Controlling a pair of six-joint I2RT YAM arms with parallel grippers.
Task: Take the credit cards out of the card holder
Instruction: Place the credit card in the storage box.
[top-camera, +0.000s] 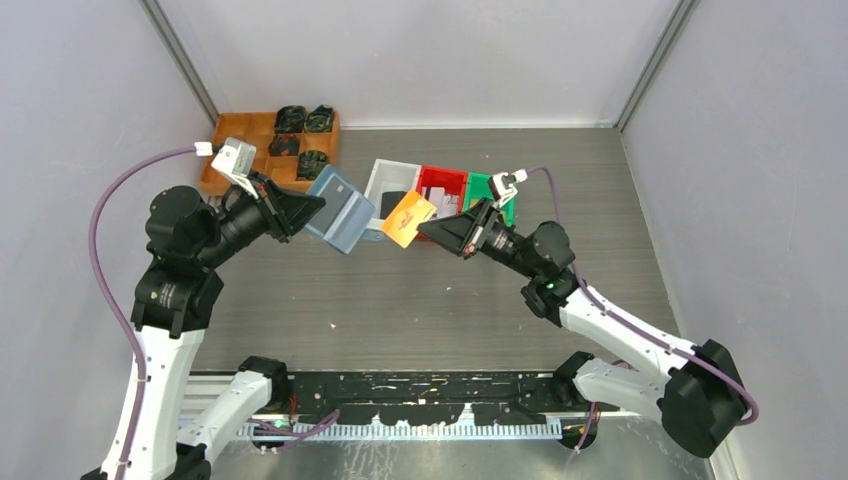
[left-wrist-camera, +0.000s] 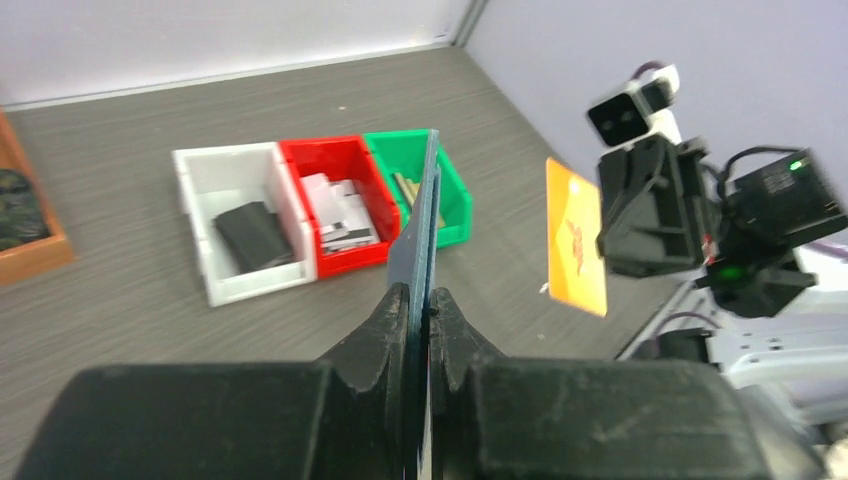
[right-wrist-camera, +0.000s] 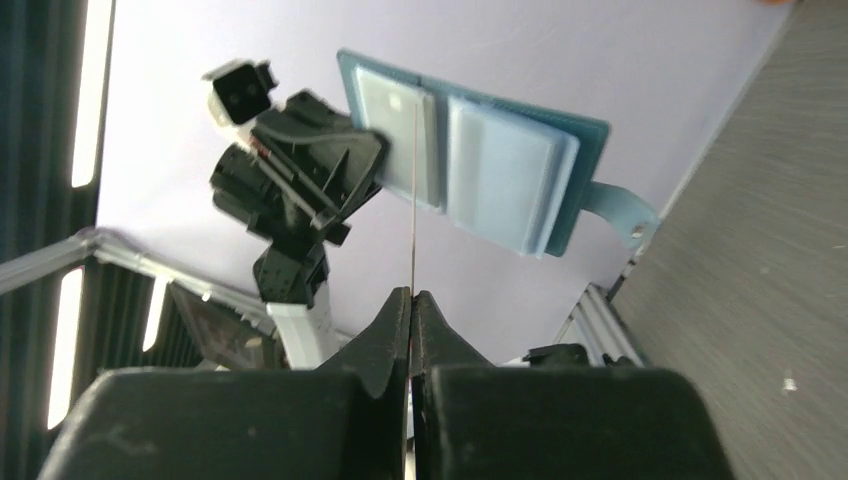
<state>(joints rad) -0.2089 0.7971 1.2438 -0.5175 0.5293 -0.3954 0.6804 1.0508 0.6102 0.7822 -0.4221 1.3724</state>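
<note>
Near the far left corner of the bench (top-camera: 450, 300) stands a brown wooden tray (top-camera: 232, 148) with compartments, and some of them hold dark objects. The left tool (top-camera: 318, 206) is in the air next to it, and its two fingers are pressed together on one edge of the card holder (top-camera: 340, 210). The holder is lifted above the bench, near the far edge and a little left of the middle. It is unfolded, and in the right wrist view it shows two pale pockets and a small tab. To the right of it an orange credit card (top-camera: 408, 218) is also in the air. It is just beside the holder but apart from it, which the left wrist view shows clearly. Under and behind the card, three bins stand in a row along the far edge, touching each other. The white bin (top-camera: 381, 178) holds a dark flat thing, the red bin (top-camera: 441, 178) holds pale cards, and the content of the green bin (top-camera: 478, 186) I cannot tell. The right tool (top-camera: 425, 228) comes from the right side, and its fingers are clamped on the right edge of the card.
</note>
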